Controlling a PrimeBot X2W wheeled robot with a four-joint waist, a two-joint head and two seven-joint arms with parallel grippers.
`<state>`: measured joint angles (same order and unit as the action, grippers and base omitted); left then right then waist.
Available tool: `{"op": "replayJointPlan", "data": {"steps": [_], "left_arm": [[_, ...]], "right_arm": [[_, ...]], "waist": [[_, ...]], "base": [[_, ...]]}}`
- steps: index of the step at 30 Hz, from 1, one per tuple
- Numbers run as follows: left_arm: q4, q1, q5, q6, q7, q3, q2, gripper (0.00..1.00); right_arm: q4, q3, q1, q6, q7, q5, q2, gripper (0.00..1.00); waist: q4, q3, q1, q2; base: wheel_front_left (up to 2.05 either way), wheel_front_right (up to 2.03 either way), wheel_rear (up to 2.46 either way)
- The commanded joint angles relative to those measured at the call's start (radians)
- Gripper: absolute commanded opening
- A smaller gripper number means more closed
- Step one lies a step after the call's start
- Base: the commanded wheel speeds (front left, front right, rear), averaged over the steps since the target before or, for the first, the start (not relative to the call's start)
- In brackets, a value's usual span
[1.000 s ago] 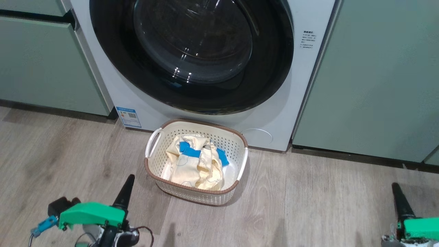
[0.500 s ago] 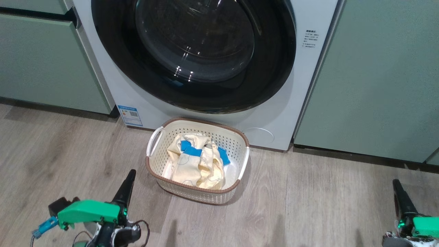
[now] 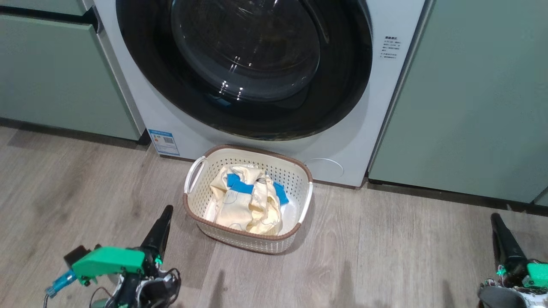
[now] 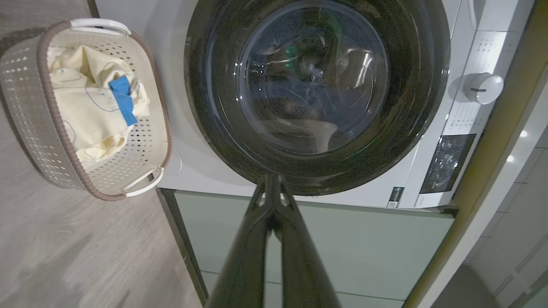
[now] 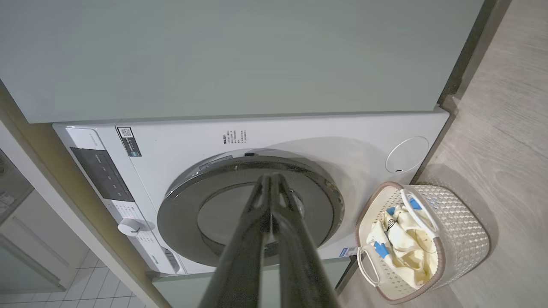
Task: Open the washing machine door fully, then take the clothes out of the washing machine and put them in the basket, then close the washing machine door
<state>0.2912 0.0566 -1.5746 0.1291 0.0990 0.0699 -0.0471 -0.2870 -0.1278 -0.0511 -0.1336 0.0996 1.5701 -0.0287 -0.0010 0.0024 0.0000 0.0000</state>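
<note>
Since a second ago our left gripper point(image 3: 167, 211) and right gripper point(image 3: 495, 218) have crept forward, jaws pressed together, empty. Ahead between them the clothes point(image 3: 248, 201) lie in the basket point(image 3: 295, 179). Beyond, the washing machine door point(image 3: 342, 85) sits shut, top cut off; what lies behind its dark glass we cannot tell.

Closed washing machine door point(image 4: 317, 85) at centre; basket point(image 4: 25, 85) at left holds cream-and-blue clothes point(image 4: 87, 115); left gripper point(image 4: 272, 179) fingers pressed together, empty.

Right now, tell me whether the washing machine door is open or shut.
Shut. The washing machine door sits flush against the white front of the washing machine, with no gap showing around its black ring.
</note>
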Motion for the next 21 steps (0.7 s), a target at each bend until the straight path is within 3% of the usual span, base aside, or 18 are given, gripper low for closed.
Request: {"op": "replayJointPlan", "data": {"steps": [1,21], "left_arm": [[-0.045,0.051,-0.029,0.002,0.013,0.044,-0.004,0.0],[-0.046,0.051,-0.034,0.002,0.014,0.044,-0.003,0.0]], "right_arm": [[0.042,0.014,-0.056,0.003,0.012,0.033,-0.021,0.0],[0.042,0.014,-0.057,0.003,0.013,0.039,-0.022,0.0]], "waist": [[0.001,0.001,0.0,0.0],[0.001,0.001,0.0,0.0]], "base": [[0.0,0.0,0.0],[0.0,0.0,0.0]]}}
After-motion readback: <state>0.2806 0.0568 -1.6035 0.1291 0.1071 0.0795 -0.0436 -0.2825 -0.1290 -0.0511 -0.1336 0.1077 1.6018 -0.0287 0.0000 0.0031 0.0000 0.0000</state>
